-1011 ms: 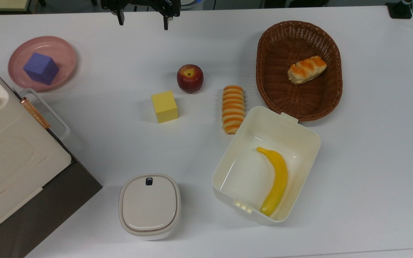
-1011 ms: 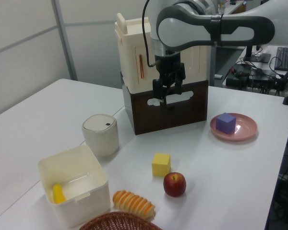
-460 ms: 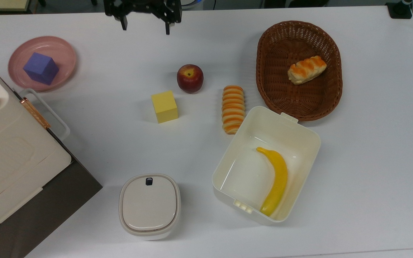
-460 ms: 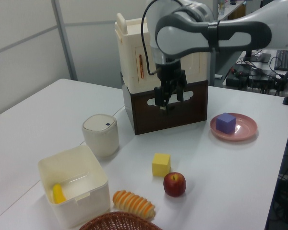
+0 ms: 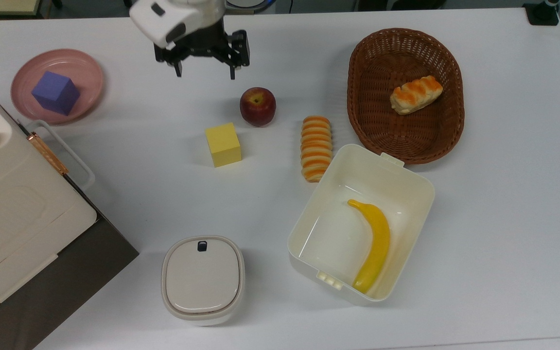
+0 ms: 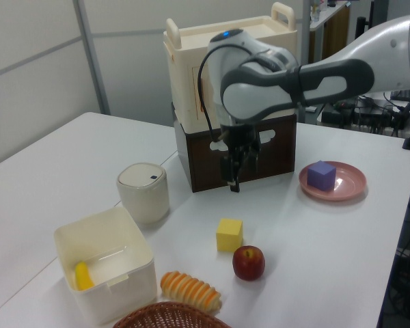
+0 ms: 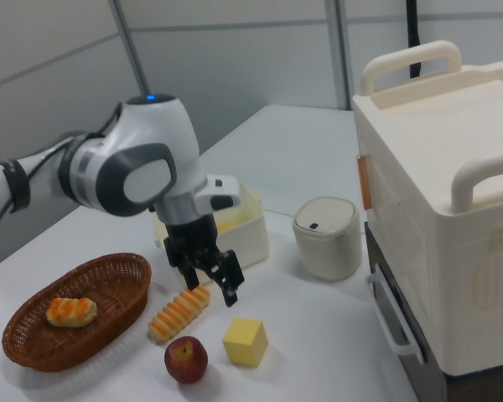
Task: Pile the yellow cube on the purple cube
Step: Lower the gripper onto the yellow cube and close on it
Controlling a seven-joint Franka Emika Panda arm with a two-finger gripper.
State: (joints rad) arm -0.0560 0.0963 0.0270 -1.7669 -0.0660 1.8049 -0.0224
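My gripper hangs with fingers spread, holding nothing. Nearest it, the apple sits just to the top view's right; the yellow cube lies below, and the purple cube on its pink plate rests well off toward the top view's left.

Franka arm stretched out level above the table, white and grey wrist bent straight down. Gripper pointing downward, black fingers spread wide apart with nothing between them, hanging in the air.
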